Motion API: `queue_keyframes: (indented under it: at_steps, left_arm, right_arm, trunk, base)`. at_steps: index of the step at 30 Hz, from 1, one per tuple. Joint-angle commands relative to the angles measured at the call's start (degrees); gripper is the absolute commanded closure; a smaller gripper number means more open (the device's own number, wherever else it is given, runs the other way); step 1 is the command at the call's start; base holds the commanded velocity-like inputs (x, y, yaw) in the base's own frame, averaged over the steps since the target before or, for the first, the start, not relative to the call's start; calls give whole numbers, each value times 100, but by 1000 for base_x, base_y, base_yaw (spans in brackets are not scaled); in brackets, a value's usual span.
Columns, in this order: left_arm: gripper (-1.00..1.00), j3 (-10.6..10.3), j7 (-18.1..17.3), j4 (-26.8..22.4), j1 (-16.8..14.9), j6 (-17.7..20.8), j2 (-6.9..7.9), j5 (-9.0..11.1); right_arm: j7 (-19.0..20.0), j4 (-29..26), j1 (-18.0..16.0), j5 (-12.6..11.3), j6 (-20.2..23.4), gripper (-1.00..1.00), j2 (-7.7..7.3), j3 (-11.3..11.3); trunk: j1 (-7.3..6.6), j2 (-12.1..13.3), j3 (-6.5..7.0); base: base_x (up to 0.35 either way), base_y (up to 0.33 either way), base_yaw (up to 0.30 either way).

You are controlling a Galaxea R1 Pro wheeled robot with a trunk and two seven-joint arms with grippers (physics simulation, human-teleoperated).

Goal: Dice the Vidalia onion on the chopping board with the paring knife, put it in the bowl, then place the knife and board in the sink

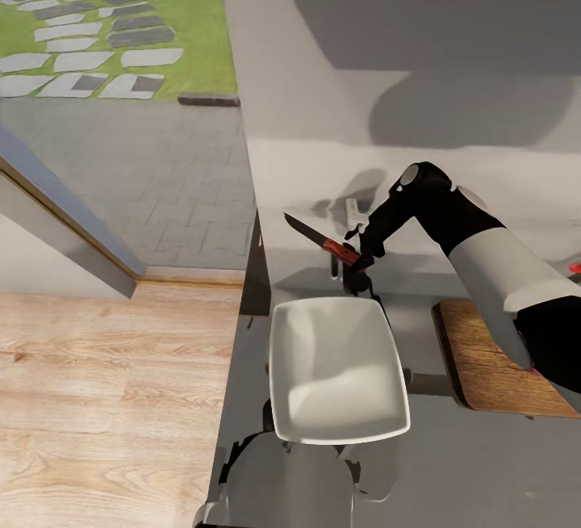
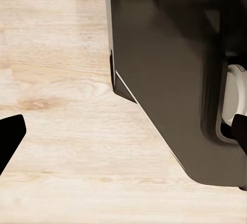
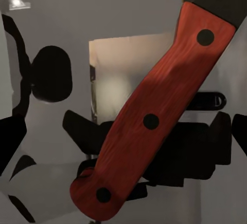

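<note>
Right gripper (image 1: 356, 257) open around the red-handled, dark-bladed paring knife (image 1: 320, 242), just beyond the shallow white squarish bowl (image 1: 336, 370); left gripper's state cannot be told.

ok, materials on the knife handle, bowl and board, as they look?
Paring knife, between the right gripper's open fingers: handle looks like red-stained wood or composite, three dark rivets; blade dark, likely metal. Bowl: smooth white, soft sheen, ceramic or plastic, can't tell. Chopping board: brown, visible grain, looks like wood, matte.
</note>
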Motion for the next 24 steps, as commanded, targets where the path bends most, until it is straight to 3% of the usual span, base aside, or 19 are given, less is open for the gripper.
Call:
queue_keyframes:
  at_steps: [1, 24]
  left_arm:
    - [-100, -53, 23, -12, 4, -8, 2, 53]
    - [-100, -53, 52, -12, 4, -8, 2, 53]
  right_arm:
    - [18, -4, -4, 2, 60, -100, -5, 21]
    - [-389, 119, -4, -26, -179, -100, 14, 21]
  trunk:
    - [3, -9, -7]
    - [3, -9, -7]
  base:
    - [0, 0, 0]
    - [0, 0, 0]
